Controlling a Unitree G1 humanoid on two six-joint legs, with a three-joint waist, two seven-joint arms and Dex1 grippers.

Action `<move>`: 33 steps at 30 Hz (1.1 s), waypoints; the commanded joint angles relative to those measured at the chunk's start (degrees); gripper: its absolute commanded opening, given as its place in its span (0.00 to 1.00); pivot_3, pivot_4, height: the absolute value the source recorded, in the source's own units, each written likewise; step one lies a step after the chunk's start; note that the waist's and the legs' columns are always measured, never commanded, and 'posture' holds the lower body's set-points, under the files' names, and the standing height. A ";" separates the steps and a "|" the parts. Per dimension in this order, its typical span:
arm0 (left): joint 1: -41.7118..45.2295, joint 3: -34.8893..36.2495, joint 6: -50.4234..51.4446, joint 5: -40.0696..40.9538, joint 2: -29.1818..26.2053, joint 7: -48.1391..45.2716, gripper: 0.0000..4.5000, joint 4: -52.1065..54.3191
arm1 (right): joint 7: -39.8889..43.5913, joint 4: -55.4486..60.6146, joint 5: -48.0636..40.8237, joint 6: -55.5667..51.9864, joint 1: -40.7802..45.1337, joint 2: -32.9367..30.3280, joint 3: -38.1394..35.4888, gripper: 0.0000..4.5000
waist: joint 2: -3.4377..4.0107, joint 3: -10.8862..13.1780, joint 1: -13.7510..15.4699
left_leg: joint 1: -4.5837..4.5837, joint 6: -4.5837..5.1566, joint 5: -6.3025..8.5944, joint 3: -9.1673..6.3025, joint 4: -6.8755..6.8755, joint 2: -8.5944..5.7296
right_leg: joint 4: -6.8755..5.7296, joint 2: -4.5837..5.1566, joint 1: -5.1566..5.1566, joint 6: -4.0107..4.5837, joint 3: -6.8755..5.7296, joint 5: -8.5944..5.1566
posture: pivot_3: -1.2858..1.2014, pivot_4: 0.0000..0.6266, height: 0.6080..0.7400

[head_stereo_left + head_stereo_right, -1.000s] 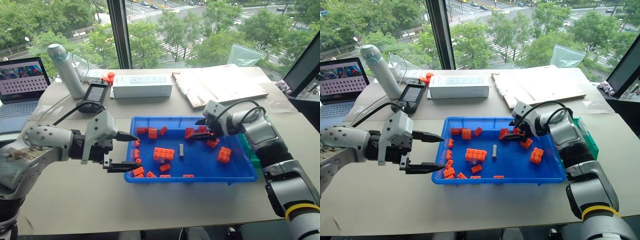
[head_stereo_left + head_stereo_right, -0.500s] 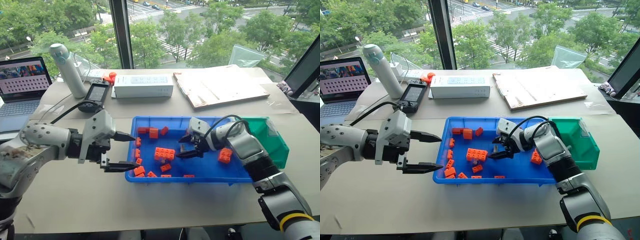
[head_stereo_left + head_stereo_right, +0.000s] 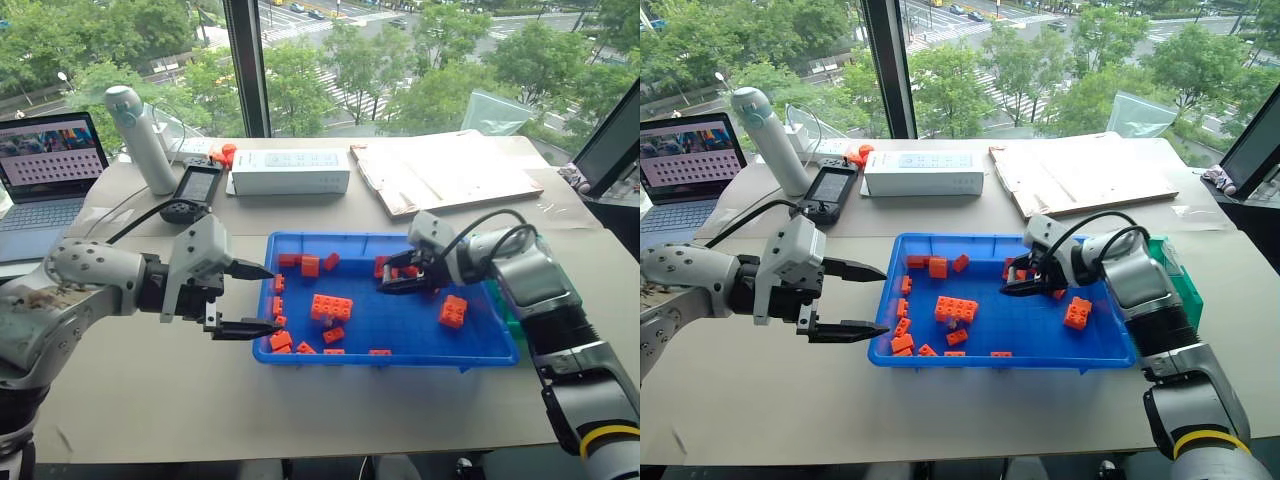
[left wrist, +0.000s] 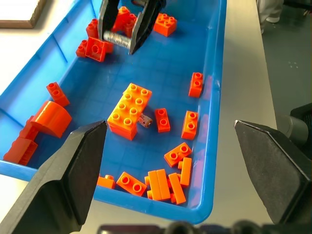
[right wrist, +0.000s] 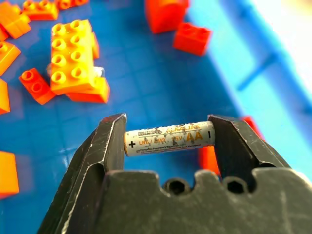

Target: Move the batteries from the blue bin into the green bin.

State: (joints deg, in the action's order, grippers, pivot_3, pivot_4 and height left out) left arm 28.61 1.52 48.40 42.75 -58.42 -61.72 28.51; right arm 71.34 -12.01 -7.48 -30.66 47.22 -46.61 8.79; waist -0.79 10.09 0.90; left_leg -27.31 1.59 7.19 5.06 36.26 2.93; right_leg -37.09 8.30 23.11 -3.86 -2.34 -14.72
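Silvery battery between right jaws.

Both arms are wearing silver-grey metal shells with rounded joint housings. The left arm is showing scuffed, worn patches and small round screw holes, while a black cable is looping over the right arm. A yellow band is ringing its lower segment. Each gripper's fingers are tapering, matte black wedges.
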 commanded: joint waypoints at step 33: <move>-4.24 1.35 -3.56 -4.88 -3.34 -1.03 1.00 0.06 | -2.31 14.19 -3.12 -4.01 -5.01 9.99 9.17 0.99 | -0.08 0.01 -0.25 | -0.01 0.03 0.01 -0.03 0.06 0.01 | -0.02 0.00 0.04 -0.01 -0.01 0.01 | 0.52 0.24 0.92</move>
State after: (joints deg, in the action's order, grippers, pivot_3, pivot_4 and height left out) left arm 24.06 1.04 44.99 37.82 -60.88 -62.31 26.78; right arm 69.86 0.66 -11.26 -36.61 41.71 -37.25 17.93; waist -0.87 10.10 0.66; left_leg -27.32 1.62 7.20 5.04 36.32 2.94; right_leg -37.10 8.30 23.19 -3.87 -2.35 -14.71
